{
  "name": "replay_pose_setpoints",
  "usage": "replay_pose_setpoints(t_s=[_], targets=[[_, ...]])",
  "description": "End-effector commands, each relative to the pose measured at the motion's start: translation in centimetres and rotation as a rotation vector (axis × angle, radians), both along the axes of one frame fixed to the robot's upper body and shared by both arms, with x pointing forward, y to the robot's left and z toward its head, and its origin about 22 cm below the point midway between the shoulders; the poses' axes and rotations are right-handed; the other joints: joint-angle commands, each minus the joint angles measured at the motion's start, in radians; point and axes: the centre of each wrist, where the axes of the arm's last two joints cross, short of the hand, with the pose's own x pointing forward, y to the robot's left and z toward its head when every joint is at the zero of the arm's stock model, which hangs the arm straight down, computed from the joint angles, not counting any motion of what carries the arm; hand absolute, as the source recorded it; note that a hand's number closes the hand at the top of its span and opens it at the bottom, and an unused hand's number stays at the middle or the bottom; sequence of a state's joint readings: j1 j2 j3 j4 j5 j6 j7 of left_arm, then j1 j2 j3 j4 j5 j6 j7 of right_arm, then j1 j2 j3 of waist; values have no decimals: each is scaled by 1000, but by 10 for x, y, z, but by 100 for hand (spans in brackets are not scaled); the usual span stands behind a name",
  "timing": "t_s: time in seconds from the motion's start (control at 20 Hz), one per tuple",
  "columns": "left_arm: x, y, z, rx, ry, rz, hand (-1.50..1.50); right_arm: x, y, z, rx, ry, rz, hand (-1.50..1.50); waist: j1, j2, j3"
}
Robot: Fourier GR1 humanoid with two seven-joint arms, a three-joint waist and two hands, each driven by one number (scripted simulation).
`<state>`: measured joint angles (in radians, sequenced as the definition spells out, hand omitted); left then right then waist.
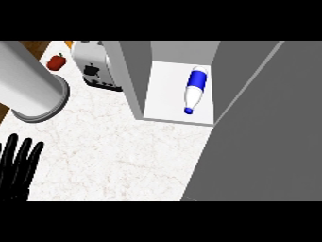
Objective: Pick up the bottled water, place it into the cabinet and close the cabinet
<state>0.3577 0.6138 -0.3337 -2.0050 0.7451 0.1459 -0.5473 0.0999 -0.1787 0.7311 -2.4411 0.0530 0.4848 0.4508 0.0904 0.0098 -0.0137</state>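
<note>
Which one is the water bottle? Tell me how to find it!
Find the grey cabinet standing open on the white counter. On its white floor lies the bottled water, tipped on its side. It is the only white and blue thing, with a blue cap pointing toward you.

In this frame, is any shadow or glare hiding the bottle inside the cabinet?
Head view: no glare; the bottled water lies in plain sight on the cabinet's white floor, evenly lit. The cabinet's grey door is flat, shadowless. The left hand shows as solid black, fingers straight, detail lost.
</note>
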Motion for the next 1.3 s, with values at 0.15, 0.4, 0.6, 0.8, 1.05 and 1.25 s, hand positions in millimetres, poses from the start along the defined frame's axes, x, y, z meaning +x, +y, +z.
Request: replay_pose_setpoints(t_s=[0.15, 0.4, 0.6, 0.8, 1.05, 1.25], targets=[[3, 7, 5, 17, -22, -16, -150, 15, 40, -11, 145, 172, -3, 150, 30, 18, 0], [3, 4, 8, 10, -43, -79, -150, 13, 46, -37, 102, 419, 195, 150, 88, 46, -1], [7, 8, 10, 11, -41, -76, -150, 27, 49, -41, 154, 490, 204, 150, 85, 43, 1], [2, 16, 8, 25, -30, -35, -150, 37, 22, -36, 296, 498, -18, 150, 48, 29, 3], [-1, 14, 4, 4, -24, -30, -150, 44, 4, -42, 364, 496, -197, 150, 16, 30, 3], [-2, 15, 5, -3, -22, -36, -150, 53, -2, -45, 420, 512, -290, 150, 15, 29, 4]])
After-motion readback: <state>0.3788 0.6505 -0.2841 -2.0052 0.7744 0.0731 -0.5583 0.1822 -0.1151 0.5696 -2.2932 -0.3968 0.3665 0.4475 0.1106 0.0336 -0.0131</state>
